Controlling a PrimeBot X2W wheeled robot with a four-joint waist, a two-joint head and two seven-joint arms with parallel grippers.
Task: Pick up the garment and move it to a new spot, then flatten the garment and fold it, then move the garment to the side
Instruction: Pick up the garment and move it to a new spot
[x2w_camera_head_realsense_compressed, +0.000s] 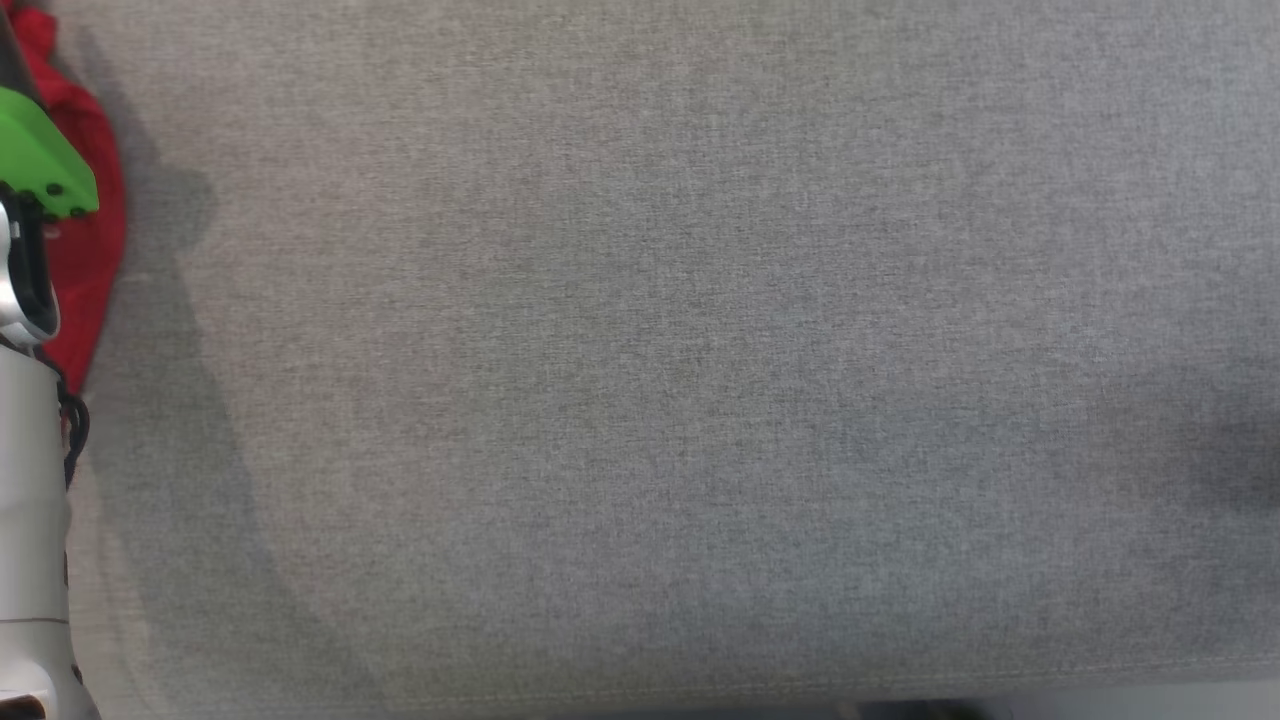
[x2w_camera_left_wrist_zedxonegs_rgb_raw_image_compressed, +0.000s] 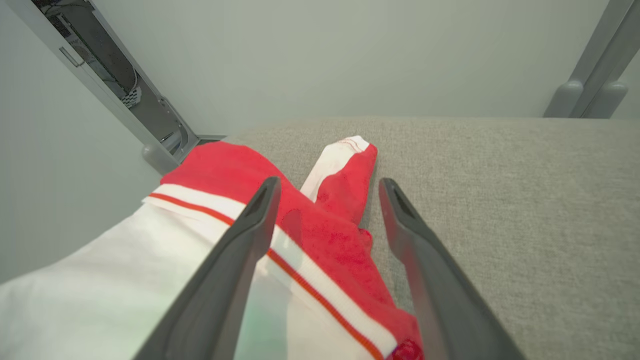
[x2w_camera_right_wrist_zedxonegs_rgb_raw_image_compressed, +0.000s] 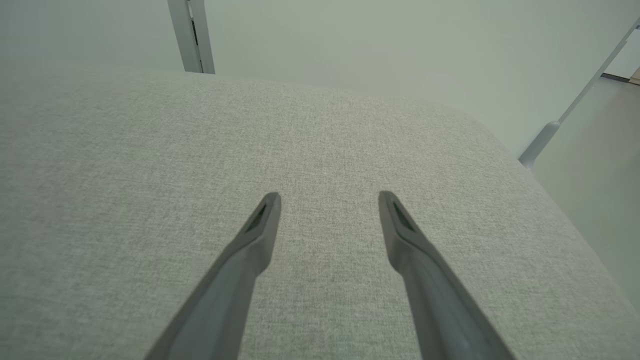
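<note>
Two grippers stand with fingers spread wide and hold nothing, both over a grey fabric-covered surface (x2w_camera_head_realsense_compressed: 640, 360). Far left, head view: the red-and-white garment (x2w_camera_head_realsense_compressed: 95, 260) lies at the surface's left edge, partly hidden behind the left arm's pale forearm (x2w_camera_head_realsense_compressed: 30, 520) and its green fitting (x2w_camera_head_realsense_compressed: 40, 150). Left wrist view: the left gripper (x2w_camera_left_wrist_zedxonegs_rgb_raw_image_compressed: 328, 184) is over the garment, its fingers straddling the red part beside a white, red-striped band; whether they touch it cannot be told. Right: the right gripper (x2w_camera_right_wrist_zedxonegs_rgb_raw_image_compressed: 328, 196) is above plain grey fabric.
</note>
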